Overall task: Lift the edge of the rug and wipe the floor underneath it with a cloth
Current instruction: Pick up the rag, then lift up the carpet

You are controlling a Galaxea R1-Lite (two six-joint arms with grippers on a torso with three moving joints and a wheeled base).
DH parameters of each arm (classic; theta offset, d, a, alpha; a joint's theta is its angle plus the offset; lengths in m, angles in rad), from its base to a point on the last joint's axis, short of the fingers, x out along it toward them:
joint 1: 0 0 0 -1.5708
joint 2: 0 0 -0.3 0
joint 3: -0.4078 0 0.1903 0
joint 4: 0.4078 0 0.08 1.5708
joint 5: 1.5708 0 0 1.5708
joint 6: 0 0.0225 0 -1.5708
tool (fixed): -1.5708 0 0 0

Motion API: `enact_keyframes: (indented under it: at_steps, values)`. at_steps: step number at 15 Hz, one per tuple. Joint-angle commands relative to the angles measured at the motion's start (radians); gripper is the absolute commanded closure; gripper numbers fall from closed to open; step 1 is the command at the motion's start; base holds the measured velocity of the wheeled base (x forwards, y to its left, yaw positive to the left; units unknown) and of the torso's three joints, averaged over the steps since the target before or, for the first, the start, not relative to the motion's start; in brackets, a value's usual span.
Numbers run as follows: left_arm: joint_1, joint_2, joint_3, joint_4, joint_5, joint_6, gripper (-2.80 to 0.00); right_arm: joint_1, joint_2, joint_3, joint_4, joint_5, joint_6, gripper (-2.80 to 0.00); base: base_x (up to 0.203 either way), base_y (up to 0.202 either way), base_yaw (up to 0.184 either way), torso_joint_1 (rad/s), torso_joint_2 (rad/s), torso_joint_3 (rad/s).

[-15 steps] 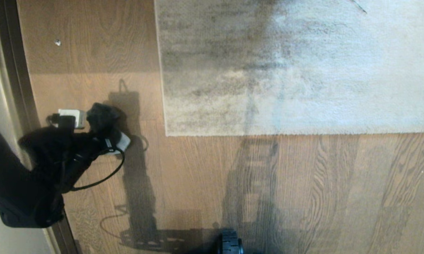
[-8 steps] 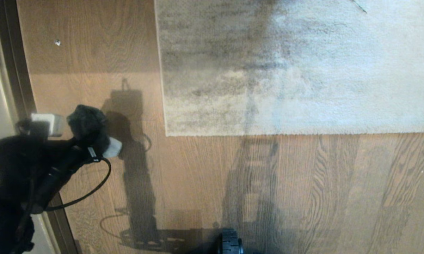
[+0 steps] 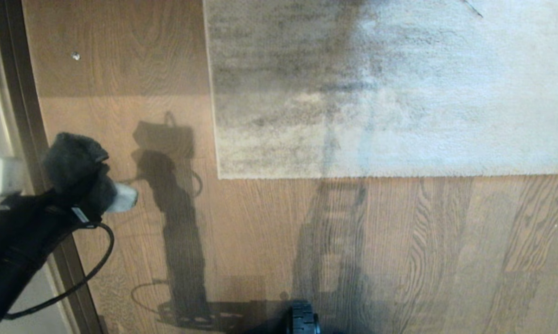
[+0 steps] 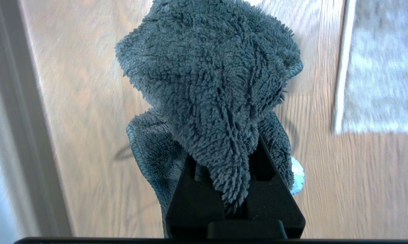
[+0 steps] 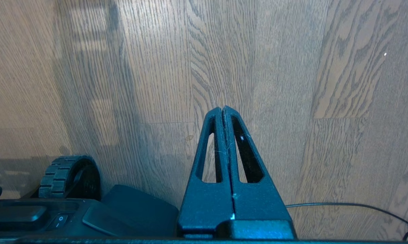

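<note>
My left gripper (image 3: 81, 188) hangs over the floor (image 3: 135, 69) at the left of the head view, shut on the cloth (image 3: 72, 157), a dark grey fuzzy wad. In the left wrist view the cloth (image 4: 210, 81) bulges out past the black fingers (image 4: 275, 200) and hides their tips. The rug (image 3: 390, 83) lies flat to the right, its near rug edge (image 3: 353, 176) straight and its corner (image 3: 219, 176) well apart from the cloth. The rug edge (image 4: 339, 84) also shows in the left wrist view. My right gripper (image 5: 222, 109) is shut and empty, high over the floor (image 5: 326, 67).
A dark threshold strip (image 3: 23, 116) runs along the left side by a pale wall. A small white speck (image 3: 76, 56) lies on the planks at the far left. My base wheel (image 3: 302, 320) sits at the near edge, and a thin cable (image 5: 343, 204) lies on the floor.
My left arm has risen with the cloth, away from the floor. The rug and the right gripper have not moved.
</note>
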State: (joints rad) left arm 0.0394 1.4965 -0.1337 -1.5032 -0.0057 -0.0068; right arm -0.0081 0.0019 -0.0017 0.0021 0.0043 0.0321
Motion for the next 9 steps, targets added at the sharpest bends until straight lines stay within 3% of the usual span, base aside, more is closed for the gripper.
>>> enact_keyframes:
  at_steps: [1, 6, 9]
  values:
    - [0.003, -0.125, 0.044, 0.047, 0.001, -0.002, 0.00, 0.000, 0.000, 0.000, -0.001, 0.000, 0.000, 0.00, 0.000, 0.000, 0.000, 0.000, 0.00, 0.000]
    - [0.002, -0.445, 0.066, 0.380, -0.006, 0.000, 0.00, -0.001, 0.000, 0.000, 0.000, 0.000, 0.000, 0.00, 0.000, 0.000, 0.000, 0.000, 0.00, 0.000]
    - [0.001, -0.713, 0.072, 0.680, -0.008, 0.004, 0.00, 0.000, 0.000, 0.000, -0.001, 0.000, 0.000, 0.00, 0.000, 0.000, 0.000, 0.000, 0.00, 0.000]
